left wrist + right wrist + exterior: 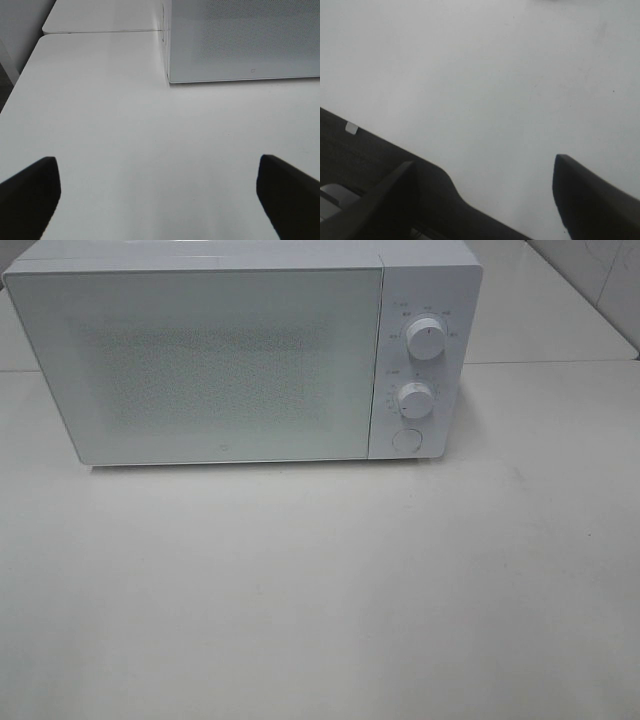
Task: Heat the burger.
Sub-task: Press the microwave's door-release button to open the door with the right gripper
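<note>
The burger is out of view in all three views. A white microwave (pixel 230 355) stands at the back of the table with its door shut; its lower front corner also shows in the left wrist view (pixel 240 45). Two white knobs (pixel 426 339) and a round button (pixel 405 439) sit on its right panel. My left gripper (pixel 157 200) is open and empty over bare table in front of the microwave's left side. My right gripper (pixel 485 195) is open and empty over bare table. Neither gripper shows in the exterior high view.
The white table (pixel 320 590) stretches in front of the microwave. A seam to a second table surface (pixel 100 31) runs behind it. In the right wrist view a dark edge (pixel 365 150) lies by the table.
</note>
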Robot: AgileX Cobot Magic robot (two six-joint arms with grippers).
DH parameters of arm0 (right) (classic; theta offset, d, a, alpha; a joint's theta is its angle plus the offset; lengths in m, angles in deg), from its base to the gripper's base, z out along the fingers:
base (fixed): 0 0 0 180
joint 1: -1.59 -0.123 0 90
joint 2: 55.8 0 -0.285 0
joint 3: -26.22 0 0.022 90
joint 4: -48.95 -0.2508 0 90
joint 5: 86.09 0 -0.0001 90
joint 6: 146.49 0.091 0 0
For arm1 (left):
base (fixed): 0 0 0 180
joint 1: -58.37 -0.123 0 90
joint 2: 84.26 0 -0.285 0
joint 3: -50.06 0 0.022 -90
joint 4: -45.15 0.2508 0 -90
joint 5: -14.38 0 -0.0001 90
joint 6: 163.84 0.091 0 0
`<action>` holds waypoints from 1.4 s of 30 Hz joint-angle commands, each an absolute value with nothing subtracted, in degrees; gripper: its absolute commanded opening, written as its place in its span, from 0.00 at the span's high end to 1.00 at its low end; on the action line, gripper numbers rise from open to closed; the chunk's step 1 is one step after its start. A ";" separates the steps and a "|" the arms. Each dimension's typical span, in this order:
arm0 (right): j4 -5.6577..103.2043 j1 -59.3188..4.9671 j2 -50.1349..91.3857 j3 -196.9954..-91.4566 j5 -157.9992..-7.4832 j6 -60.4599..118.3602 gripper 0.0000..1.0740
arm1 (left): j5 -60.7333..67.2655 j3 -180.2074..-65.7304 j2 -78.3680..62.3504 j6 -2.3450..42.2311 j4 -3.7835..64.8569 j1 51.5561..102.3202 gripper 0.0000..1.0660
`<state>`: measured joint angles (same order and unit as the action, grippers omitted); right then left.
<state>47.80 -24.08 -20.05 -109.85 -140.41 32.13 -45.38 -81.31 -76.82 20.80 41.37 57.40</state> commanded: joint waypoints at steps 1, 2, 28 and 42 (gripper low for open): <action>48.54 -22.19 -29.05 -109.79 -142.82 31.44 0.34 | -45.15 -81.26 -78.14 20.69 41.08 57.46 0.06; 48.54 -22.19 -29.05 -109.79 -142.82 31.44 0.34 | -45.15 -81.26 -78.14 20.69 41.08 57.46 0.06; 50.55 -3.17 -49.79 -107.38 -147.46 32.07 0.34 | -45.15 -81.26 -78.08 20.69 41.08 57.46 0.06; 50.84 -3.17 -49.79 -105.38 -143.73 32.59 0.34 | -45.15 -81.26 -77.85 20.69 41.08 57.46 0.06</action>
